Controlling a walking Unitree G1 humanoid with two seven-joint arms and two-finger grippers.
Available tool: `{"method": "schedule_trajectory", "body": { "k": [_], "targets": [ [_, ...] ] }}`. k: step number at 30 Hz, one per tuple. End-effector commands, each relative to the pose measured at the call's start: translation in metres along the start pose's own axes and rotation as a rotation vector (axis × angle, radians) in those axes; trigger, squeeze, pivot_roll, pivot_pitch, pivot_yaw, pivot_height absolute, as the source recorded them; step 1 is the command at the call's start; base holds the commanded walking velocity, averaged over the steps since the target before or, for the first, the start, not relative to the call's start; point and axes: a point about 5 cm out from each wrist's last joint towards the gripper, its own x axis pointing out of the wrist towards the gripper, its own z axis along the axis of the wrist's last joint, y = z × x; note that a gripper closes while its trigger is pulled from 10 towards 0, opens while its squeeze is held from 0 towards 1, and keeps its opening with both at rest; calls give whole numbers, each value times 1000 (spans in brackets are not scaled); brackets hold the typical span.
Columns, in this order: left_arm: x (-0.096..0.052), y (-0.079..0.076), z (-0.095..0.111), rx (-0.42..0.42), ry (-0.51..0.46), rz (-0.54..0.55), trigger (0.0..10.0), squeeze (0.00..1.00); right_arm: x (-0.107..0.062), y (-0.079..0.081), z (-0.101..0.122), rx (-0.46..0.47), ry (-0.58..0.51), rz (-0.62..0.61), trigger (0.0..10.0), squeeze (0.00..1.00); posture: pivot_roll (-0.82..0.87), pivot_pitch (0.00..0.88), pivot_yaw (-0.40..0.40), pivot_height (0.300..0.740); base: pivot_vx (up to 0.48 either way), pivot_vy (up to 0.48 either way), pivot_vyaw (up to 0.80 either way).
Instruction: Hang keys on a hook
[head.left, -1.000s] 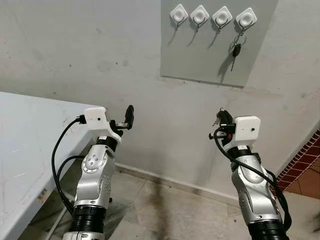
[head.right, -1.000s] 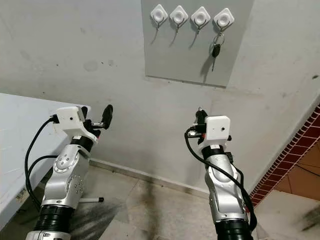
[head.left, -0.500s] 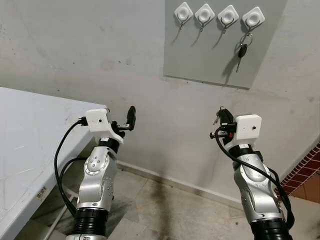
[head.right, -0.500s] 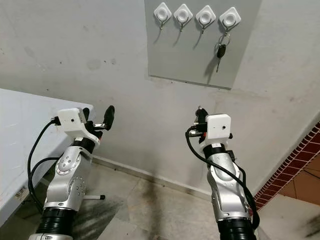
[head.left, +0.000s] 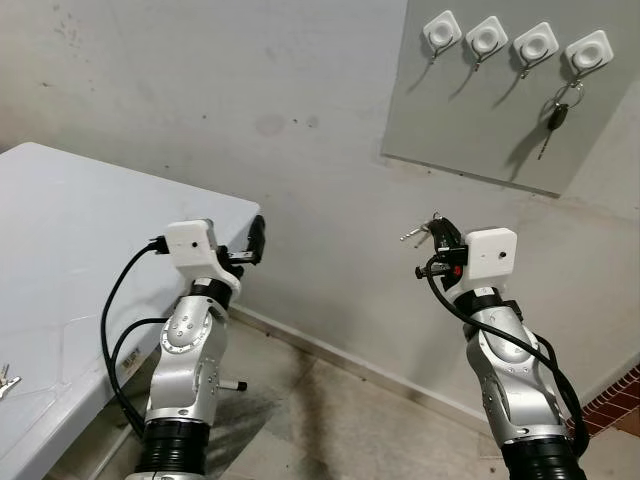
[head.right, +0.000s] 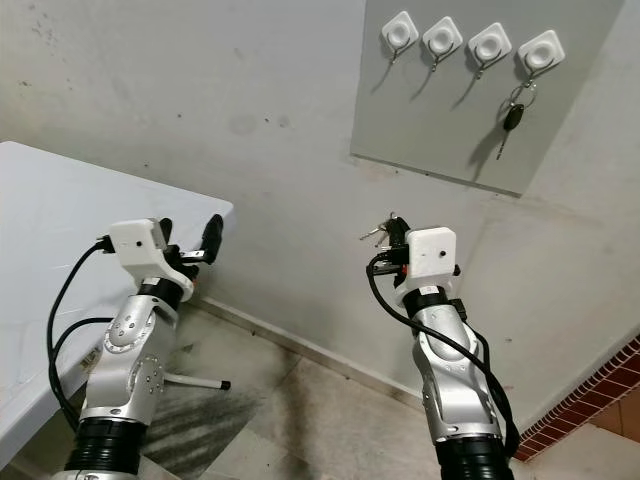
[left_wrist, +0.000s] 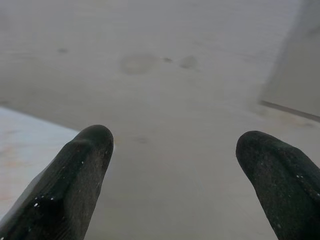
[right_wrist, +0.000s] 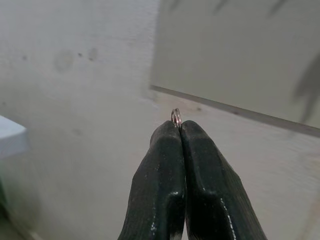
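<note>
Keys (head.left: 418, 233) sat pinched in the right claw (right_wrist: 179, 131), its two black fingers pressed together on the split ring (right_wrist: 176, 117), which poked out past the fingertips while the key blades jutted sideways toward the robot's left, their long axis roughly level. The left claw (left_wrist: 172, 150) hung released, fingers well apart, raised beside the corner of the white desk (head.left: 90, 240). Up the wall, a grey board (head.left: 480, 110) carried four white hooks; three stood bare, the nearest of them the leftmost hook (head.left: 441, 30), while the rightmost hook (head.left: 588, 52) already held a black-headed key (head.left: 555, 118) dangling straight down. Pickup appeared done; raising the ring to a free hook and letting go remained, with the claw well below the board.
</note>
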Motion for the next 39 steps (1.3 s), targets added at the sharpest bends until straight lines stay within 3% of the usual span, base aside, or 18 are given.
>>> {"method": "schedule_trajectory", "body": {
  "k": [1, 5, 15, 26, 30, 39],
  "targets": [
    [4, -6, 1, 9, -5, -40, 10000, 0, 2, -4, 6, -14, -19, 0, 10000, 0, 0, 8, -38, 740, 0, 0, 0],
    [6, -11, 0, -31, 7, -60, 10000, 0, 5, -4, 8, -24, -24, 11, 10000, 0, 1, 13, -37, 740, 0, 203, 0],
    [6, -16, -2, -41, 4, -39, 10000, 0, 14, -4, 9, -42, -26, 41, 10000, 0, 19, 21, -38, 740, 0, 459, 0],
    [15, -13, 2, -43, -16, 4, 10000, 0, 26, 0, 13, -42, -72, 63, 10000, 0, -7, 0, -9, 740, 0, 0, 0],
    [21, -8, 6, -37, -35, 26, 10000, 0, 25, -4, 12, -25, -68, 27, 10000, 0, -14, 0, -20, 740, 0, 0, 0],
    [19, 1, 9, -46, -64, 80, 10000, 0, 20, -15, 3, -6, -13, -58, 10000, 0, -6, 0, -41, 740, 0, 0, -174]
  ]
}}
